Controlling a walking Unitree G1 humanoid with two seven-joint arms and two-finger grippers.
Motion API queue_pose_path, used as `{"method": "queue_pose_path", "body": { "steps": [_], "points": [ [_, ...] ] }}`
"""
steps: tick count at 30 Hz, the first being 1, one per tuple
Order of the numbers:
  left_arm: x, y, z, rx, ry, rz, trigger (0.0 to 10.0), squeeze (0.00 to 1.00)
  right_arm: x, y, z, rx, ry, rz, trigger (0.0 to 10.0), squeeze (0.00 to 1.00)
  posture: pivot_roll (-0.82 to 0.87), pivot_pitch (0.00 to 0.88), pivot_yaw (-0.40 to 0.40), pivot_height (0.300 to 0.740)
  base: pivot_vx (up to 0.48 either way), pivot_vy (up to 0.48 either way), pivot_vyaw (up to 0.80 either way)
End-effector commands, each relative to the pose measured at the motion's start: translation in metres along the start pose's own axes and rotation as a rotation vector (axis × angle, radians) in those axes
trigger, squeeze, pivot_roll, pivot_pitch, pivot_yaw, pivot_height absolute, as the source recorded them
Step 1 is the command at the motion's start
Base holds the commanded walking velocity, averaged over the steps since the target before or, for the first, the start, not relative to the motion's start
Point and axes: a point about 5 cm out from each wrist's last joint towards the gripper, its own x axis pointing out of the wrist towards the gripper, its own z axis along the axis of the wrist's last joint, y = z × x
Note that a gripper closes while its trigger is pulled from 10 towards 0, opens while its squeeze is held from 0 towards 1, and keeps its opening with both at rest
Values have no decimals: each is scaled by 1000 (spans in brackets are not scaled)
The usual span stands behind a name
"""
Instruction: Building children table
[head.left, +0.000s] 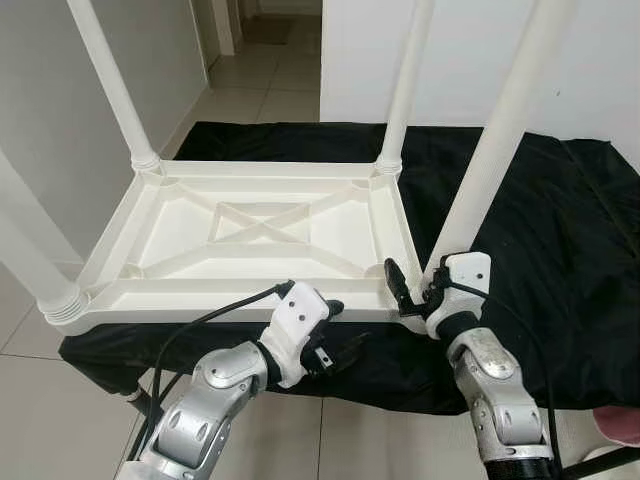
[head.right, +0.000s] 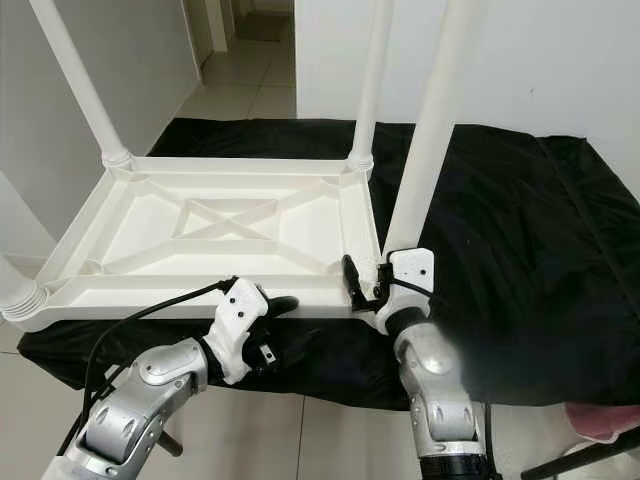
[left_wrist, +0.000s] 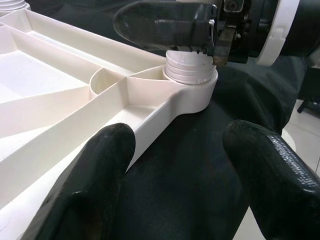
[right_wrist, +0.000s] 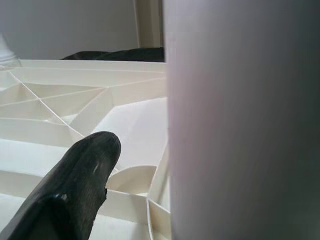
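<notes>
A white plastic children's table (head.left: 250, 235) lies upside down on a black cloth (head.left: 560, 230), with its legs pointing up. My right gripper (head.left: 420, 277) is at the foot of the near right leg (head.left: 490, 150). It is open: one black finger (right_wrist: 75, 190) stands apart from the leg, and the other is hidden behind it. In the left wrist view the leg's threaded end (left_wrist: 190, 67) sits in the corner socket. My left gripper (head.left: 336, 335) hovers open at the table's front rim, with one finger (left_wrist: 100, 170) by the rim and nothing held.
The other legs stand at the near left (head.left: 30, 260), far left (head.left: 110, 80) and far right (head.left: 405, 90). The clothed surface ends just before me, with tiled floor (head.left: 40, 400) below. A grey wall is on the left. A pink object (head.left: 620, 420) shows at the bottom right.
</notes>
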Motion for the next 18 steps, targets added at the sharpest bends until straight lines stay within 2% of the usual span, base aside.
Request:
{"method": "queue_pose_path", "body": {
  "steps": [1,7,10,18],
  "points": [
    [-2,7,-2,4,14,124,10000,0,3,2,0,8,-4,20,10000,0,-39,32,22,740,0,0,0],
    [0,13,2,42,-2,156,10000,0,-7,5,2,3,-44,106,10000,0,-43,18,15,740,0,0,0],
    [0,19,5,49,-10,178,10000,0,-12,3,2,2,-52,112,10000,0,-40,11,18,740,0,0,0],
    [0,19,5,49,-10,178,10000,0,-12,3,2,2,-52,112,10000,0,-40,11,18,740,0,0,0]
  ]
}}
